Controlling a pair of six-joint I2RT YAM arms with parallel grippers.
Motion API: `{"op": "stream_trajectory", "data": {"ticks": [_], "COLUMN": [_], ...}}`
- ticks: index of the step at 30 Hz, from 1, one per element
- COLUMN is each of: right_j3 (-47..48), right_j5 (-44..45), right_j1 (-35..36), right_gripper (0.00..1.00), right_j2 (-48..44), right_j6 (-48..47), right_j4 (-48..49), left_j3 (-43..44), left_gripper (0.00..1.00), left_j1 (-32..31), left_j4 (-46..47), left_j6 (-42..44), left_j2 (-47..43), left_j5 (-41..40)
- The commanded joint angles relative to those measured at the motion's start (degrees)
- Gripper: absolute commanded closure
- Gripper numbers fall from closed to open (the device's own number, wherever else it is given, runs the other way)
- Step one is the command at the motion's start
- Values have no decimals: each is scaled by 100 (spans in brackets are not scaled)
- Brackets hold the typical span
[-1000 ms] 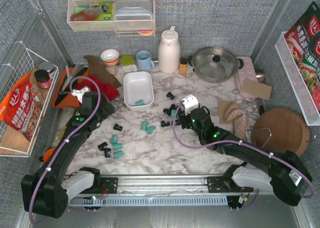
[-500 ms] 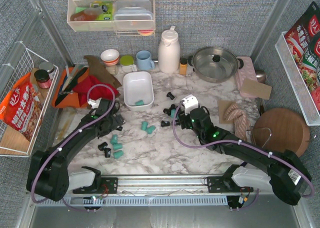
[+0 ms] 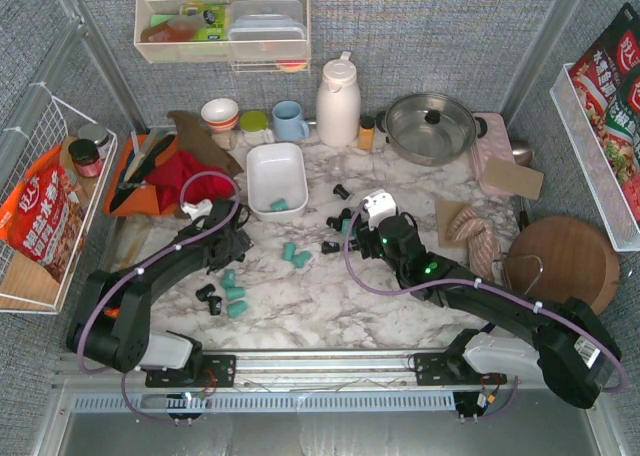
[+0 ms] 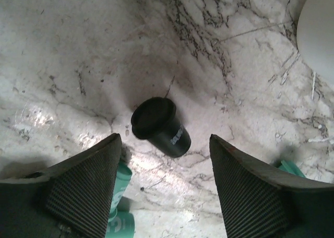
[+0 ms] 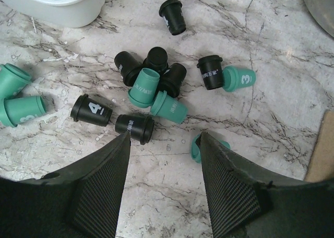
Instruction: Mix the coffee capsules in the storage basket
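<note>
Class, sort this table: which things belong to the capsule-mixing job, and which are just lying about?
Job: teal coffee capsules, black coffee capsules, white storage basket.
Lying about: white jug, blue mug, steel pan, round wooden board.

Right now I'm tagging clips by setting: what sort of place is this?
Likely a mock kitchen counter inside a robot test cell: a marble-patterned worktop, a lidded steel pan and a white thermos jug, boxed in by grey fabric panels.
</note>
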Motion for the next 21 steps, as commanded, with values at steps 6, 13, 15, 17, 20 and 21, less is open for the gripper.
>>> {"op": "stream_trajectory", "data": {"ticks": [6,13,15,17,20,21], "right_j3": [87,86,96,94,102,104], "right_j5": [-122,-138,-137,-135,-138,-133], "right_j1": [7,8,7,8,8,9], "right_gripper": [40,40,40,40,40,40], "right_j2": [-58,-109,-116,-103,-99,-87], "right_j6": [88,110,118,119,121,119], "right_j4": [82,45,37,39,39,39], "left_j3": [315,298,281,262,265,274], "left_gripper": [36,46,50,55,61,62], "left_j1": [0,-2,-2,-8,-10,-10], "left_j4": [232,144,125,113,116,124], "left_j6": [-198,-265,-257,-234,-185,-160], "left_j2": [660,794,779,756,674,639], "left_j5": [-227,-375,-442,-519,-606,-623]}}
